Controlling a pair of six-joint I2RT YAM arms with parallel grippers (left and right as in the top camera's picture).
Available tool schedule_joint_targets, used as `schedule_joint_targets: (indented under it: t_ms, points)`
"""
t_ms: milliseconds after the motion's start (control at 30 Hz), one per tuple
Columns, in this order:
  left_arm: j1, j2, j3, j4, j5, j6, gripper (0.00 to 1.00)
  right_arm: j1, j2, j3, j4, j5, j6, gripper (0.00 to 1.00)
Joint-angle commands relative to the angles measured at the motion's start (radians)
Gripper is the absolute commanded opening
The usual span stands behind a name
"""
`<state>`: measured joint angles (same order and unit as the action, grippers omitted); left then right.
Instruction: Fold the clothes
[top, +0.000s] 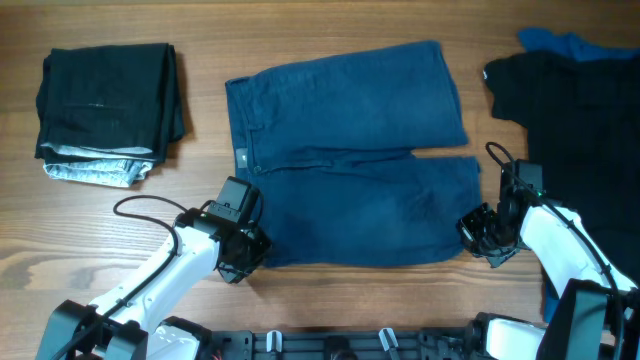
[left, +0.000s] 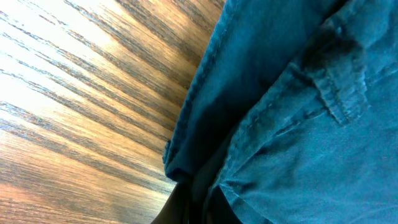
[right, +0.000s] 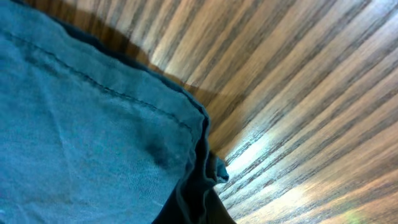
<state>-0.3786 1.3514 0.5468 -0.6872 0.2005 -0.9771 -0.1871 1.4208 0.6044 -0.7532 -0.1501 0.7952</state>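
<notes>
Found the shorts (top: 350, 160) spread flat at the centre of the table (top: 330, 30), plain dark navy, with the waistband (top: 240, 130) toward 9 o'clock and both short legs pointing to 3 o'clock, parted by a thin slit. Noted mild creases across the nearer leg.

Caught the left gripper (top: 243, 262) at the 7 o'clock corner of the shorts, pinching the waistband corner. Saw, from the left wrist, a sturdy weave, a belt loop (left: 336, 93) and the corner running down to the dark fingers (left: 186, 211).

Caught the right gripper (top: 478, 235) at the 4 o'clock corner, clamped on the hem corner of the nearer leg. Saw, from the right wrist, a stitched hem (right: 112, 93) and the corner tucked into the fingers (right: 199, 211).

Saw a folded black garment (top: 105, 95) at 10 o'clock, stacked on a folded light grey one (top: 95, 172). Saw a loose black heap (top: 570, 120) at 3 o'clock, running off the edge of view, with a brighter blue piece (top: 560, 42) touching it at 2 o'clock.

Registered warm brown wood grain all over the table, glossy with glare near both wrists. Made out nothing of the room past the tabletop.
</notes>
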Motion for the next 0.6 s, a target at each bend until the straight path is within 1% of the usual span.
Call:
schedule_joint_targets:
  t_ms: [0, 67, 167, 267, 333, 433, 500, 567]
  points:
    - [0.001, 0.021, -0.015, -0.003, -0.053, 0.003, 0.04, -0.003, 0.008, 0.001, -0.001, -0.023, -0.064, 0.04]
    - [0.001, 0.021, 0.012, -0.034, -0.056, 0.006, 0.04, -0.003, 0.008, 0.037, -0.044, -0.023, -0.093, 0.04]
    - [0.001, 0.021, 0.071, -0.093, -0.065, 0.055, 0.04, -0.003, 0.008, 0.114, -0.132, 0.001, -0.127, 0.04]
    - [0.001, 0.021, 0.132, -0.178, -0.09, 0.058, 0.04, -0.003, 0.008, 0.193, -0.212, 0.051, -0.153, 0.04]
    - [0.001, 0.014, 0.184, -0.255, -0.103, 0.095, 0.04, -0.003, 0.008, 0.234, -0.249, 0.054, -0.175, 0.04]
    - [0.001, -0.019, 0.261, -0.356, -0.128, 0.107, 0.04, -0.003, 0.008, 0.3, -0.304, 0.058, -0.199, 0.04]
    - [0.001, -0.061, 0.328, -0.413, -0.145, 0.11, 0.04, -0.003, 0.008, 0.378, -0.34, 0.057, -0.247, 0.04]
    - [0.001, -0.087, 0.393, -0.443, -0.169, 0.111, 0.04, -0.003, 0.008, 0.462, -0.381, 0.057, -0.261, 0.04]
